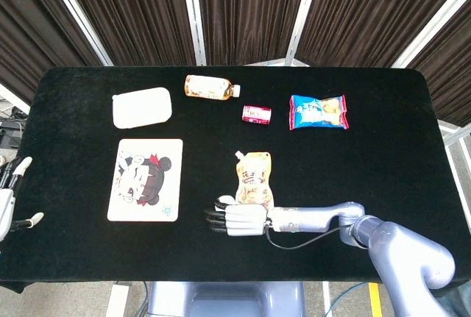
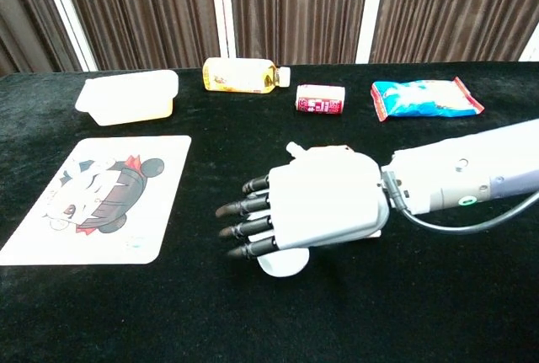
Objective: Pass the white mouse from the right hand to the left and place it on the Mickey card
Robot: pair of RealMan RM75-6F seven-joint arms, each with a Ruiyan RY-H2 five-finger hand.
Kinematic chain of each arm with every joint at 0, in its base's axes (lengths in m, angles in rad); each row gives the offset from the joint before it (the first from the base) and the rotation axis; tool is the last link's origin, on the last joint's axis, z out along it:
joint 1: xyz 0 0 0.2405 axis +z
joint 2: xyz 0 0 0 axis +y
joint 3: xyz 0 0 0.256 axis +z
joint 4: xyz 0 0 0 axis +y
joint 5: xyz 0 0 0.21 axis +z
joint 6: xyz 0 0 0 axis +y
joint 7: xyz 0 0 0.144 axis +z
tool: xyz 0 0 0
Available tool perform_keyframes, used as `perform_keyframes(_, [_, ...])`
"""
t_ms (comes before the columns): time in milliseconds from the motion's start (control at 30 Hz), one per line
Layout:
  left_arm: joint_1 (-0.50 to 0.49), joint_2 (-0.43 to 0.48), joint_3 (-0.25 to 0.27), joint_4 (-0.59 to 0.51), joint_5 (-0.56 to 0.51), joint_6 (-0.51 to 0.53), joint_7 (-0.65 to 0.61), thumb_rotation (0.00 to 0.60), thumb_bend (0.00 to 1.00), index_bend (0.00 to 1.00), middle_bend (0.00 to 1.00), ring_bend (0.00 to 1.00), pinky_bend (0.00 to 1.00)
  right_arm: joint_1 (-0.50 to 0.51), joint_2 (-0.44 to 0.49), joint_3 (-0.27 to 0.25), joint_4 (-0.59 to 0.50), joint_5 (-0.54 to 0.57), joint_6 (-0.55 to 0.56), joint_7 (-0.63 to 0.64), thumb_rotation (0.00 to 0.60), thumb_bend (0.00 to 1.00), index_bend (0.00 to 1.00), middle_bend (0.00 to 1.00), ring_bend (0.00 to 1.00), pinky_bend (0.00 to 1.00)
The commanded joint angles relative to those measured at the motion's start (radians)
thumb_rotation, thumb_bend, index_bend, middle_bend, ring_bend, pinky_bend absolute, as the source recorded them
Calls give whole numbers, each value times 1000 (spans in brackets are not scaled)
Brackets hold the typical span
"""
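Observation:
My right hand (image 1: 237,220) (image 2: 324,205) hovers low over the front middle of the table, its back toward the chest camera and its fingers stretched toward the left. The white mouse (image 2: 283,264) shows only as a rounded white edge under the palm, and the hand has let it go onto the table. The Mickey card (image 1: 145,179) (image 2: 97,194) lies flat to the left, about a hand's length from the fingertips. At the far left table edge my left hand (image 1: 9,198) holds nothing, its fingers apart; the chest view does not show it.
An orange drink pouch (image 1: 254,176) lies just behind my right hand. Along the back stand a white box (image 1: 141,107), a tea bottle (image 1: 210,87), a small red can (image 1: 257,114) and a blue snack bag (image 1: 317,112).

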Motion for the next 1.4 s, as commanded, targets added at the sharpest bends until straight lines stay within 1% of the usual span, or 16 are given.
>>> perform_keyframes(33, [-1,-1,1,-1,-1,-3,2,600,0,0,0,0,0,-24,39,11,-54,23,4,-34,600,0,0,0,0,179])
perform_keyframes(133, [-1,-1,1,0,-2,-1,1,600,0,0,0,0,0,-44,99,10,-113,24,36,-72,600,0,0,0,0,172])
perform_keyframes(267, [-1,-3,2,4,4,2,-2,600,0,0,0,0,0,-102,247,16,-249,54,105,-122,600,0,0,0,0,160])
perform_keyframes(367, [-4,-7,6,11,17,0,-6,600,0,0,0,0,0,-173,349,30,-289,107,191,-115,600,0,0,0,0,131])
perform_keyframes(467, [-8,-13,10,19,33,1,-10,600,0,0,0,0,0,-259,415,48,-285,184,273,-53,600,0,0,0,0,108])
perform_keyframes(533, [-14,-21,14,25,54,3,-15,600,0,0,0,0,0,-332,453,60,-251,249,331,24,600,0,0,0,0,88])
perform_keyframes(633, [-24,-34,18,36,92,10,-10,600,0,0,0,0,0,-402,478,70,-196,300,381,98,600,0,0,0,0,42])
perform_keyframes(700, [-46,-47,21,45,143,11,-8,600,0,0,0,0,0,-454,489,80,-172,343,412,151,600,0,0,0,0,10])
perform_keyframes(767, [-79,-58,26,51,205,-2,-7,600,0,0,0,0,0,-511,502,90,-190,410,417,211,600,0,0,0,0,0])
perform_keyframes(867, [-160,-76,37,54,318,-61,10,600,0,0,0,0,0,-606,530,110,-292,521,430,296,600,0,0,0,0,0])
perform_keyframes(967, [-243,-102,40,51,411,-128,58,600,0,10,0,0,0,-675,552,122,-380,585,452,296,600,0,0,0,0,0])
perform_keyframes(1067, [-334,-144,33,28,482,-214,105,600,0,58,0,0,0,-733,570,119,-456,626,462,285,600,0,0,0,0,0])
perform_keyframes(1167, [-405,-187,31,-4,500,-309,114,600,0,82,6,0,0,-771,582,119,-508,651,468,288,600,0,0,0,0,0])
perform_keyframes(1267, [-465,-227,21,-14,516,-386,151,600,0,145,62,14,0,-800,590,119,-548,669,471,302,600,0,0,0,0,0])
perform_keyframes(1367, [-543,-316,4,-3,527,-487,213,600,0,183,108,40,0,-833,598,124,-586,691,477,288,600,0,0,0,0,0])
perform_keyframes(1400, [-551,-328,1,1,524,-500,222,600,0,186,110,41,0,-838,599,125,-592,694,478,287,600,0,0,0,0,0])
